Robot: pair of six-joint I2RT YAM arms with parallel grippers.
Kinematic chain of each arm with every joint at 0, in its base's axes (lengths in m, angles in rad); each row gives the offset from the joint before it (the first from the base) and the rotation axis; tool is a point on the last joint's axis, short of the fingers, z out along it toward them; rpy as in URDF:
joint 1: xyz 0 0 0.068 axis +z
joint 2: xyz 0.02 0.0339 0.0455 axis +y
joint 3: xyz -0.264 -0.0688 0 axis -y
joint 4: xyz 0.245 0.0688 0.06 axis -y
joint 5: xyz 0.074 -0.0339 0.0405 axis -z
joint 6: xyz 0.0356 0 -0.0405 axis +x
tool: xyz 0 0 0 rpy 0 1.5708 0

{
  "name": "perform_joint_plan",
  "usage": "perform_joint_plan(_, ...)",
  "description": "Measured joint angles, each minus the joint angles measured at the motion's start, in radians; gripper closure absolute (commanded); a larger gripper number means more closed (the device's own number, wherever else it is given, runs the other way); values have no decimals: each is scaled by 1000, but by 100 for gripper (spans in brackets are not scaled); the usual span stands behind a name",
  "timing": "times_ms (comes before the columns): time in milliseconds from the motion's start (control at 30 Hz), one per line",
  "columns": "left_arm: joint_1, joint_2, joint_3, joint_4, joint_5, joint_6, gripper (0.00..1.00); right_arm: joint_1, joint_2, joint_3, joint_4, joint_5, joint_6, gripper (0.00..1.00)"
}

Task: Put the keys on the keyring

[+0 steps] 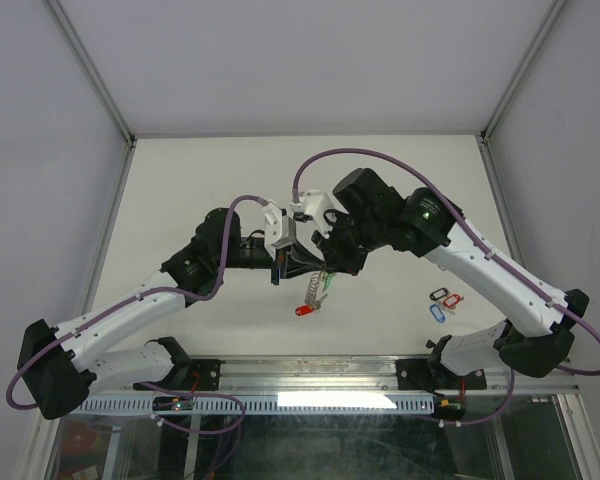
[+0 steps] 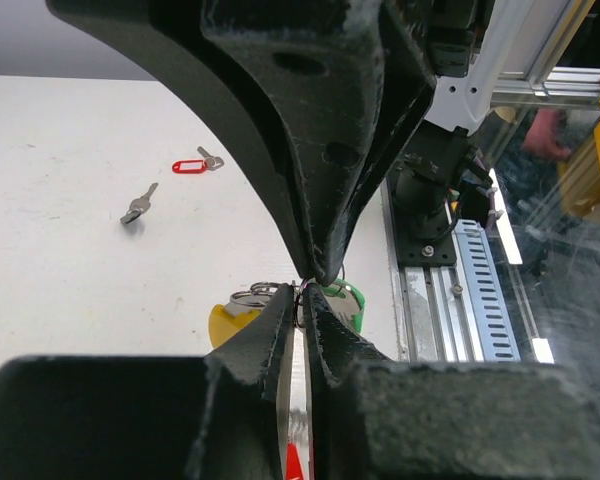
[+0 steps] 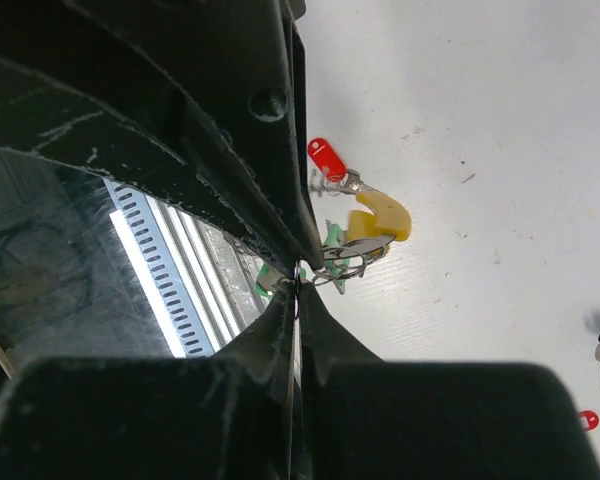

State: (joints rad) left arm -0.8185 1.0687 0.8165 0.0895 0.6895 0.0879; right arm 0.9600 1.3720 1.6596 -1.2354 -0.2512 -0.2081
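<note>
Silver keyring [image 1: 313,288] pinched mid-air

Left tool [image 2: 305,290] & right tool [image 3: 298,278] both clamped shut on its wire, above surface [image 1: 200,180]. Red tag [image 3: 325,155], yellow tag [image 3: 380,220], green tag [image 2: 348,300] hang from it. Loose keys [image 1: 445,302] lie nr right arm base. Tag writing too small to read.

Two arms were fitted, each with one gripper: left gripper [image 2: 305,288], right gripper [image 3: 298,280]. One keyring [image 1: 311,290] was present. Three tagged keys were grouped at it: one red key [image 3: 325,157], one yellow key [image 3: 382,217], one green key [image 2: 348,303]. Three loose tags [image 1: 438,313] lay together in the top view: one red, one blue, one dark.
</note>
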Motion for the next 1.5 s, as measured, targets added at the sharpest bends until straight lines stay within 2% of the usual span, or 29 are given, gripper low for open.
perform_joint_plan(400, 0, 1, 0, -5, 11, 2, 100, 0, -6, -8, 10, 12, 7, 100)
perform_joint_plan(633, 0, -18, 0, 2, -49, -18, 100, 0, -93, -88, 129, 47, 51, 73)
perform_joint_plan(700, 0, -26, 0, 10, -79, -30, 100, 0, -142, -120, 185, 58, 69, 69)
perform_joint_plan(767, 0, -34, -2, 23, -101, -47, 100, 1, -206, -163, 256, 76, 93, 68)
perform_joint_plan(933, 0, -74, -42, 93, -161, -89, 100, 1, -356, -272, 431, 154, 189, 67)
perform_joint_plan(1100, 0, -108, -86, 173, -214, -135, 100, -15, -413, -352, 537, 222, 345, 59)
perform_joint_plan(1300, 0, -116, -107, 211, -293, -168, 100, -161, -408, -421, 621, 151, 537, 56)
perform_joint_plan(1500, 0, -116, -107, 211, -325, -179, 100, -182, -381, -431, 666, 76, 632, 61)
